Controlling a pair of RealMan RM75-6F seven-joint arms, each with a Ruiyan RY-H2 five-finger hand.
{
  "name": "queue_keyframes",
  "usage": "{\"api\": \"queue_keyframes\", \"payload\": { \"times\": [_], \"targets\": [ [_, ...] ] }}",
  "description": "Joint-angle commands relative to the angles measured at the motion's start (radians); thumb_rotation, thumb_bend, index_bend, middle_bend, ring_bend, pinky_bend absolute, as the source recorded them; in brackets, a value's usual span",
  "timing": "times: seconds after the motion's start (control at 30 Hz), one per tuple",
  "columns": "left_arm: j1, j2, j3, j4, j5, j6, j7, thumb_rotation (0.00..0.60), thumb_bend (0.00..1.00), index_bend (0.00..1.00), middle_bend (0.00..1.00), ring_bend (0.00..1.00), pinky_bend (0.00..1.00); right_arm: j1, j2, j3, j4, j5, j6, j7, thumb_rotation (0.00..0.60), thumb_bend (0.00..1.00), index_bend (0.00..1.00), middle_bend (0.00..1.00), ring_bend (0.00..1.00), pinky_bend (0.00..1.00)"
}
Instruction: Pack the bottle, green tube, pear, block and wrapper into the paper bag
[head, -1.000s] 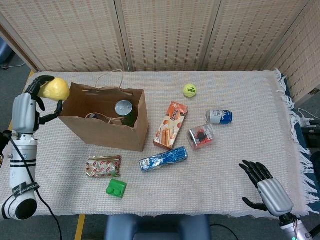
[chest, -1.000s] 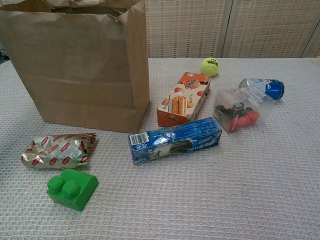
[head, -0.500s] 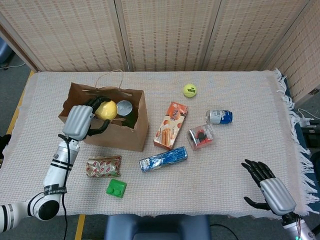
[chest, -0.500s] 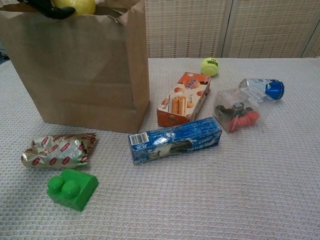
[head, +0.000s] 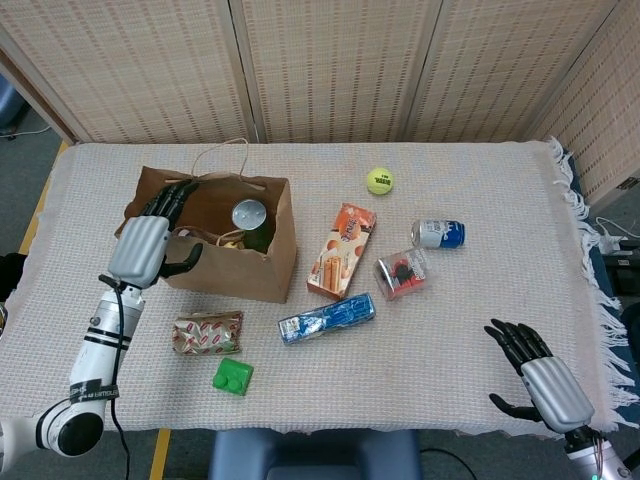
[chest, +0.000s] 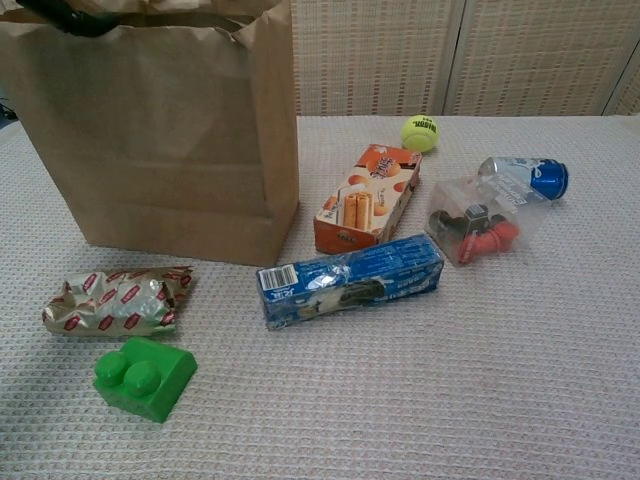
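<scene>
Woven-cloth surface (head: 450, 330), wicker screens behind. My left robot hand (head: 150, 240) released, fingers spread over paper bag (head: 240, 270) mouth; pear (head: 231, 240) barely visible inside beside bottle (head: 248, 215). Block (chest: 143, 377), wrapper (chest: 118, 301) unpacked beside bag. Risk: withdrawing fingers snag rim, topple bag.

A yellow-green tennis ball (head: 379, 181) is seen toward the far side of the worktop (head: 480, 320), which is covered by a beige woven cloth. An orange cardboard snack box (head: 341, 250) is laid flat, and a blue crinkled plastic packet (head: 326, 318) is laid just in front of it. To the right, a clear plastic bag of red and black parts (head: 401, 273) is found, with a blue-and-silver can (head: 438, 234) lying on its side just behind.
</scene>
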Motion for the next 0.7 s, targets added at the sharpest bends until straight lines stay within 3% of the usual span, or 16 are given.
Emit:
{"api": "queue_keyframes", "payload": {
  "times": [0.03, 0.17, 0.3, 0.4, 0.57, 0.67, 0.7],
  "targets": [
    [0.068, 0.056, 0.029, -0.016, 0.092, 0.047, -0.072, 0.600, 0.42, 0.09, 0.03, 0.02, 0.20, -0.001, 0.000, 0.001, 0.001, 0.002, 0.001, 0.002, 0.600, 0.12, 0.00, 0.00, 0.00, 0.03],
    [0.181, 0.116, 0.079, 0.014, 0.226, 0.138, -0.202, 0.600, 0.47, 0.20, 0.15, 0.14, 0.33, -0.001, 0.000, 0.000, 0.001, -0.002, 0.002, 0.004, 0.600, 0.12, 0.00, 0.00, 0.00, 0.03],
    [0.288, 0.146, 0.148, 0.092, 0.328, 0.217, -0.316, 0.600, 0.50, 0.40, 0.37, 0.34, 0.54, -0.002, -0.003, 0.000, 0.002, -0.006, 0.004, 0.001, 0.600, 0.12, 0.00, 0.00, 0.00, 0.03],
    [0.357, 0.161, 0.205, 0.151, 0.386, 0.253, -0.401, 0.600, 0.51, 0.45, 0.43, 0.40, 0.57, -0.002, -0.004, -0.001, 0.000, -0.005, 0.002, -0.003, 0.600, 0.12, 0.00, 0.00, 0.00, 0.03],
    [0.440, 0.166, 0.317, 0.251, 0.527, 0.278, -0.503, 0.600, 0.50, 0.44, 0.43, 0.40, 0.56, -0.001, -0.009, -0.002, -0.006, -0.007, -0.003, -0.020, 0.600, 0.12, 0.00, 0.00, 0.00, 0.03],
    [0.440, 0.139, 0.401, 0.421, 0.715, 0.282, -0.482, 0.600, 0.44, 0.31, 0.30, 0.24, 0.45, 0.000, -0.012, -0.002, -0.010, -0.008, -0.007, -0.030, 0.600, 0.12, 0.00, 0.00, 0.00, 0.03],
    [0.436, 0.122, 0.420, 0.477, 0.768, 0.287, -0.466, 0.600, 0.42, 0.22, 0.21, 0.16, 0.38, 0.000, -0.013, -0.002, -0.011, -0.008, -0.008, -0.033, 0.600, 0.12, 0.00, 0.00, 0.00, 0.03]
  ]
}}
